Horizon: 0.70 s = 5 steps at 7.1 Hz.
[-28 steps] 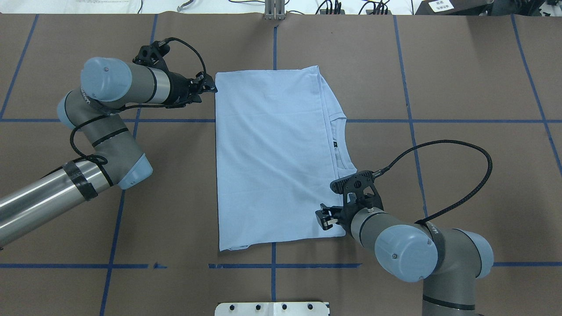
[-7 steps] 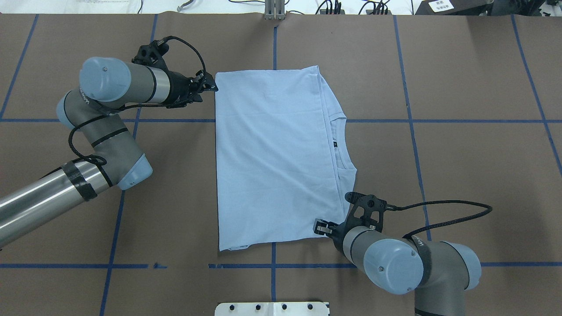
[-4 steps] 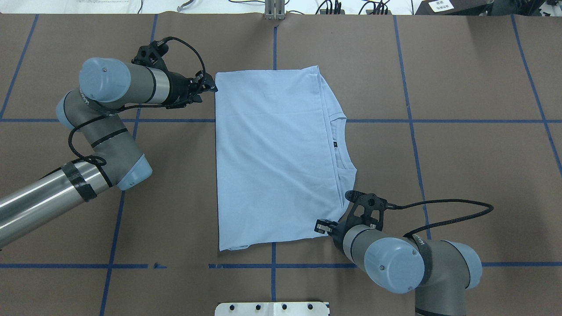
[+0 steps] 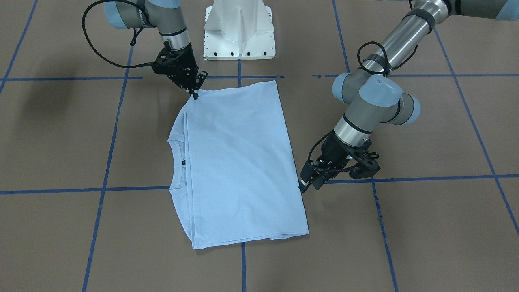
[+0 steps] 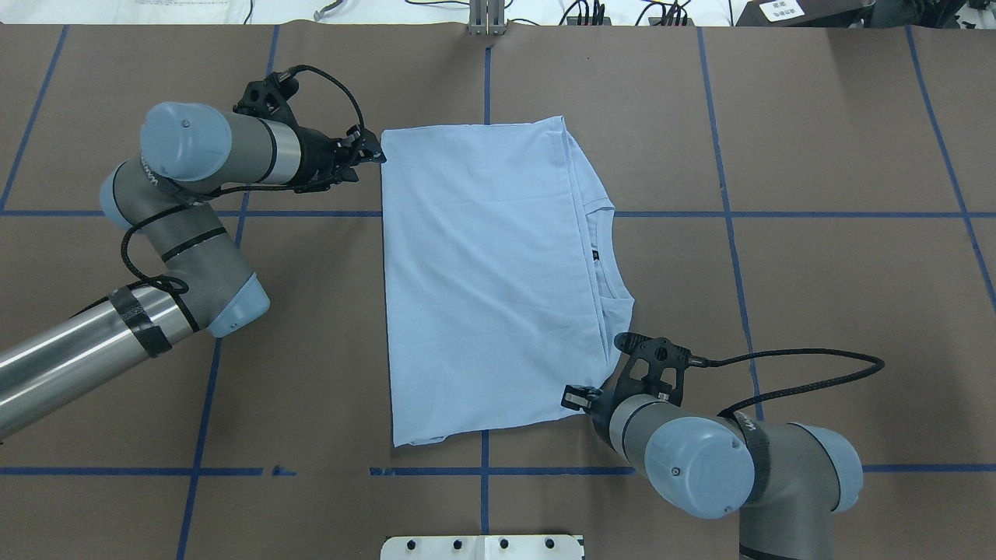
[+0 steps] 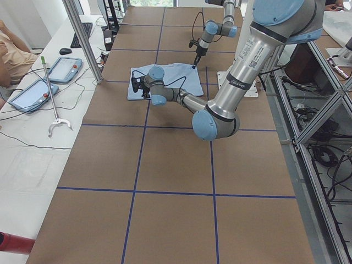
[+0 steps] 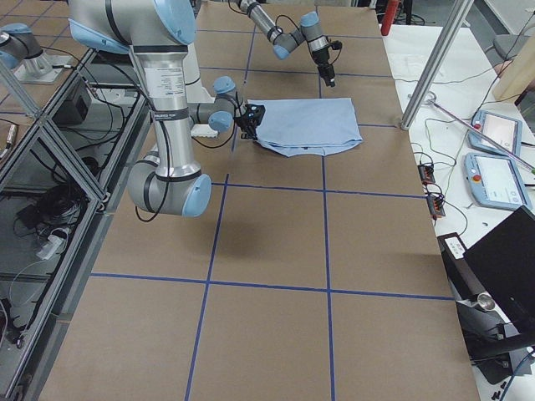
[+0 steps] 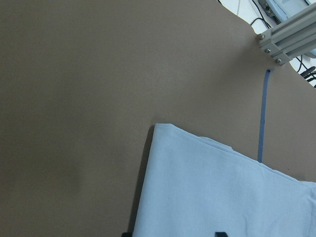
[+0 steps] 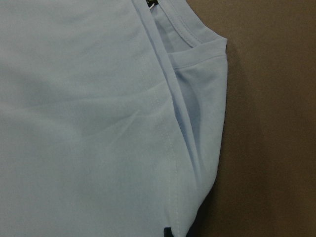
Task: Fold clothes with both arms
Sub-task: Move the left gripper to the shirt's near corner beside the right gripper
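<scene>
The light blue T-shirt lies folded flat on the brown table, its collar and dark neck label towards my right. My right gripper sits at the shirt's near right corner and is shut on the fabric, a pinch that shows in the front view. In the right wrist view a dark fingertip rests on the cloth. My left gripper is at the shirt's far left edge and stands open. In the left wrist view its tips straddle that edge of the T-shirt.
The white pedestal base stands at the robot's side of the table. Blue tape lines cross the brown cover. Control pendants and cables lie on the white bench beyond the table, where part of a person shows.
My right gripper has dropped toward the near edge, turned, and closed at the shirt's corner. The shirt's near left corner has shifted slightly right. The left arm has barely moved.
</scene>
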{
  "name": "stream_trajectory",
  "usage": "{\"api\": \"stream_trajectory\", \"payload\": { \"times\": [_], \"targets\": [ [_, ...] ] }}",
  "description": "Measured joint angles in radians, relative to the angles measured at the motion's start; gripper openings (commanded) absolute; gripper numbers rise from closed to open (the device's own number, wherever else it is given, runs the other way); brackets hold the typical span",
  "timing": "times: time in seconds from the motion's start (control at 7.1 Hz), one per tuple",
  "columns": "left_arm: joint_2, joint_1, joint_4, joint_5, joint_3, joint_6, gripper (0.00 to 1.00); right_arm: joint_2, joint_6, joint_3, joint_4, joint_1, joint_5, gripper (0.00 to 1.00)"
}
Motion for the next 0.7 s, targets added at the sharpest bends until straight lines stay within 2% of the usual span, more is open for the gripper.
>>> {"api": "stream_trajectory", "payload": {
  "times": [0.28, 0.7],
  "targets": [
    [0.027, 0.028, 0.062, -0.002, -0.120, -0.061, 0.63, 0.003, 0.076, 0.020, -0.006, 0.001, -0.001, 0.00],
    [0.125, 0.167, 0.273, 0.008, -0.401, -0.173, 0.63, -0.006, 0.149, 0.038, -0.007, 0.001, -0.001, 0.00]
  ]
}}
